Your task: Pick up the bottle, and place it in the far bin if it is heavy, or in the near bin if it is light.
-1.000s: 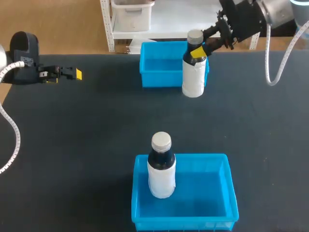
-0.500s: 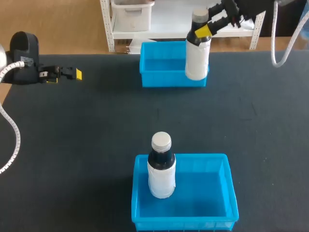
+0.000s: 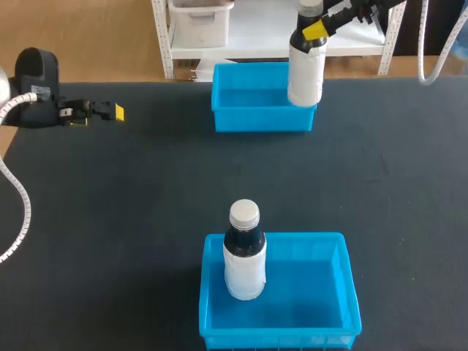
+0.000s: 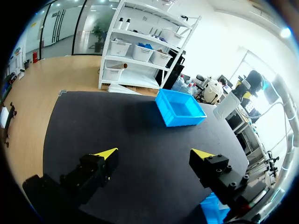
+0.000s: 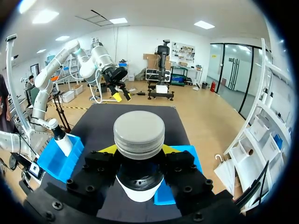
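1. Grips the white-labelled bottle at the neck with the right claw. Shows, in the right wrist view, both yellow tips pressed against it from opposite sides just under the grey cap.
2. Holds the bottle upright and clear of the dark tabletop, up by the right end of the far bin. Cannot say whether it hangs squarely over that bin or just beside its wall.
3. Rests the left claw at the left side of the tabletop, fingers spread wide with nothing between them, well apart from both bins.
4. Shows a second bottle standing upright in the left part of the near bin, untouched by either claw.
5. Puts the pick-up down as done, by the look of it: bottle off the surface and firmly held.
6. Suggests, from the position beside the far bin, a verdict of heavy, though nothing here shows the weight itself.
7. Leaves the placing to do: centring over the far bin, lowering inside its walls, opening the fingers and drawing clear without tipping the bottle.
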Controlling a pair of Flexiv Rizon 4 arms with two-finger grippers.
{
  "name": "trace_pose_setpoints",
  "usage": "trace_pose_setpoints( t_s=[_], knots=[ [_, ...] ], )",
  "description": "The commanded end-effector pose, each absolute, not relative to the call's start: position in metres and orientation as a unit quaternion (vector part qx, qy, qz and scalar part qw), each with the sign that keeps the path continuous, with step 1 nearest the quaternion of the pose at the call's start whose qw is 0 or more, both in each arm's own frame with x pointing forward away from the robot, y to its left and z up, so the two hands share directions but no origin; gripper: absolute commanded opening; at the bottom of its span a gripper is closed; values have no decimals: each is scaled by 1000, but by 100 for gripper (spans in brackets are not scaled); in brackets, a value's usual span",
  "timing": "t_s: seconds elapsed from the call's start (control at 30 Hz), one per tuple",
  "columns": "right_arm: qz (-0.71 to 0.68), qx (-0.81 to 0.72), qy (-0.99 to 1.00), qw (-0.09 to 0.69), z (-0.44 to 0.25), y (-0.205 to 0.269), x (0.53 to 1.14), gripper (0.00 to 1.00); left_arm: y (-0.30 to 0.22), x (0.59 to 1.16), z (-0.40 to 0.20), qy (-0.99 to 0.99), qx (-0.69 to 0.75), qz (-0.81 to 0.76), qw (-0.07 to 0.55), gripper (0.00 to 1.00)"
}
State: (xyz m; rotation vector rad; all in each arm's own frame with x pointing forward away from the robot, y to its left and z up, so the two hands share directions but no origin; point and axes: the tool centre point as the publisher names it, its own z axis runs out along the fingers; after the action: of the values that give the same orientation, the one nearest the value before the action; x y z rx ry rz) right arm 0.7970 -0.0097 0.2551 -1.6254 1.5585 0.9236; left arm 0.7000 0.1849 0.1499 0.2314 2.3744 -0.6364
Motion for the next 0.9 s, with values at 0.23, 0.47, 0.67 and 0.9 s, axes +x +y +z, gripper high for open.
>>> trace_pose_setpoints(
  t_s=[0.23, 0.47, 0.67, 0.9],
  knots=[
    [366, -637, 586, 341, 256, 2, 845, 0, 185, 700, 150, 908, 88, -243, 330, 100],
    [371, -644, 577, 339, 249, 17, 874, 0, 185, 700, 150, 908, 88, -243, 330, 100],
    [385, -650, 565, 332, 238, 37, 886, 0, 185, 700, 150, 908, 88, -243, 330, 100],
    [404, -654, 552, 324, 225, 56, 890, 0, 185, 700, 150, 908, 88, -243, 330, 100]
  ],
)
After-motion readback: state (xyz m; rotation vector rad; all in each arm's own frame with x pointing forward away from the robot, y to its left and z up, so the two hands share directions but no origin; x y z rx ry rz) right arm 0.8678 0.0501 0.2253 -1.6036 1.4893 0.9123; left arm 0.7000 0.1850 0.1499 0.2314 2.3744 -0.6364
